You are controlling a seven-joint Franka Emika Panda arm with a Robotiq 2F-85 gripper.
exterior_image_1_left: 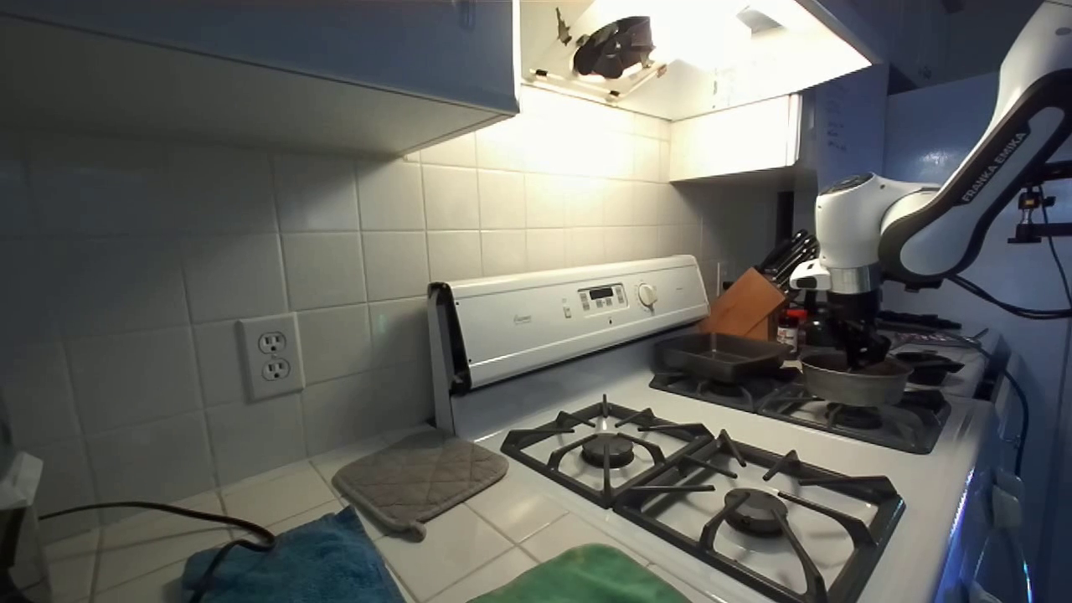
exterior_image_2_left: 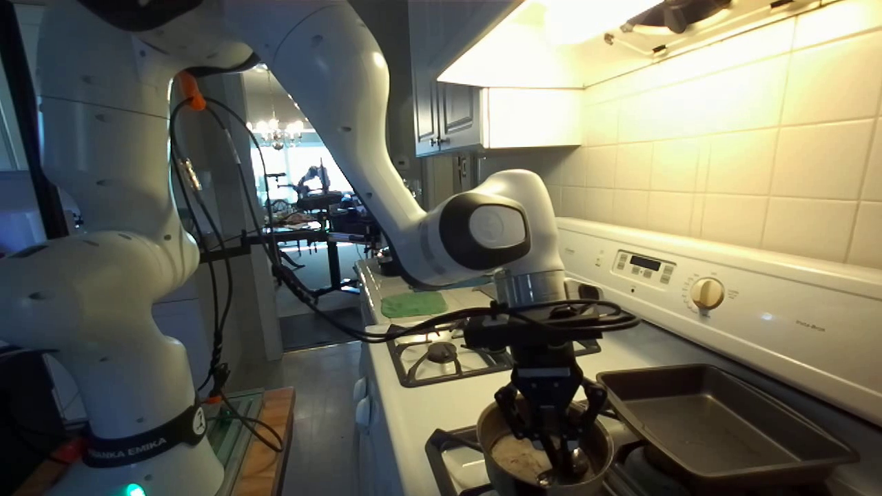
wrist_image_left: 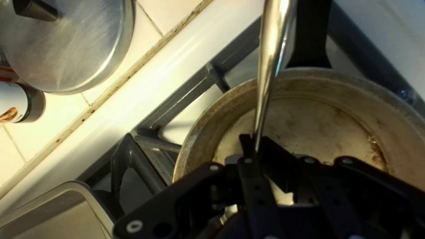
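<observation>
silvery metal utensil (wrist_image_left: 265,73), closest in wrist view, clenched between fingertips of end effector (wrist_image_left: 256,144); shiny end down inside worn grey pot (wrist_image_left: 318,83), contents unclear. pot near front edge of stovetop (exterior_image_2_left: 448,406). dark baking pan (exterior_image_2_left: 730,420) just beside, along back edge under control panel (exterior_image_2_left: 765,310). green cloth (exterior_image_2_left: 413,304) beyond far edge. step seems to be working utensil in pot; next move likely calls for steady grip, clearance from pot wall.
</observation>
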